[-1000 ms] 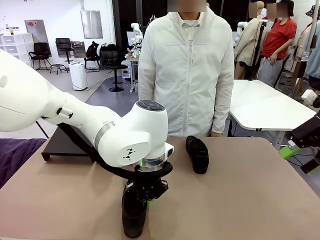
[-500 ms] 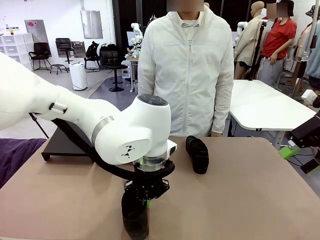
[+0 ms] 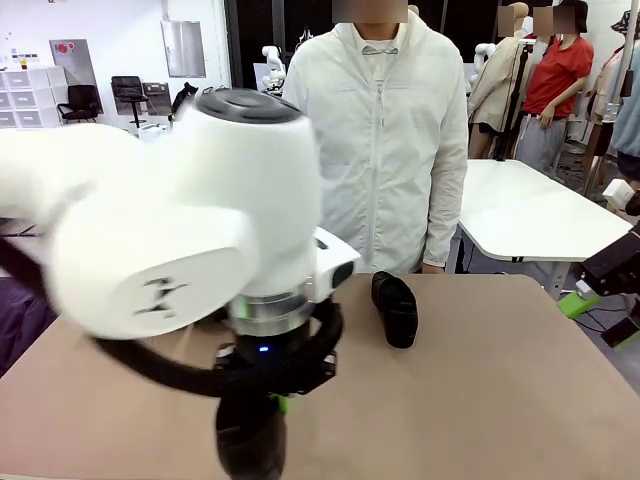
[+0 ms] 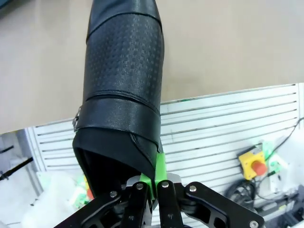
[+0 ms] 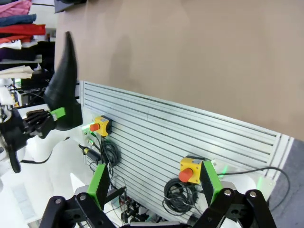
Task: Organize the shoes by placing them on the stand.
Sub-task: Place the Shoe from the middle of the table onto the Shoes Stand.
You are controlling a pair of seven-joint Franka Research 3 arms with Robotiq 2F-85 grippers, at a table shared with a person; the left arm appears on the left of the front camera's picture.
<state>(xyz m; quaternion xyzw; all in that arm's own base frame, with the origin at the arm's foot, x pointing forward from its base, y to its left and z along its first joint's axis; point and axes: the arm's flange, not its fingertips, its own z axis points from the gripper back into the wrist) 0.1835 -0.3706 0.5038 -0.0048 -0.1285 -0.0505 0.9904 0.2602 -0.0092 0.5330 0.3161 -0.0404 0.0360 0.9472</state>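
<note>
My left gripper [image 3: 268,398] is shut on the heel rim of a black loafer [image 3: 248,440], which hangs toe-down near the table's front edge. In the left wrist view the green pads [image 4: 159,164] pinch the shoe's [image 4: 123,85] back rim, and its toe points away over the tan tabletop. A second black shoe [image 3: 395,309] lies on the table in front of the person. My right gripper [image 5: 154,185] is open with nothing in it, off the table's side; from there the held shoe [image 5: 64,90] shows at the left. The stand is hidden behind my left arm.
A person in a white jacket [image 3: 375,140] stands at the far edge. The tan table [image 3: 500,390] is bare to the right of the shoes. Below the table's edge are a slatted metal frame [image 4: 228,123] and red stop buttons [image 4: 254,164].
My left arm has risen and swung toward the camera and slightly left, lifting the gripped shoe with it. The other shoe and the person have not moved.
</note>
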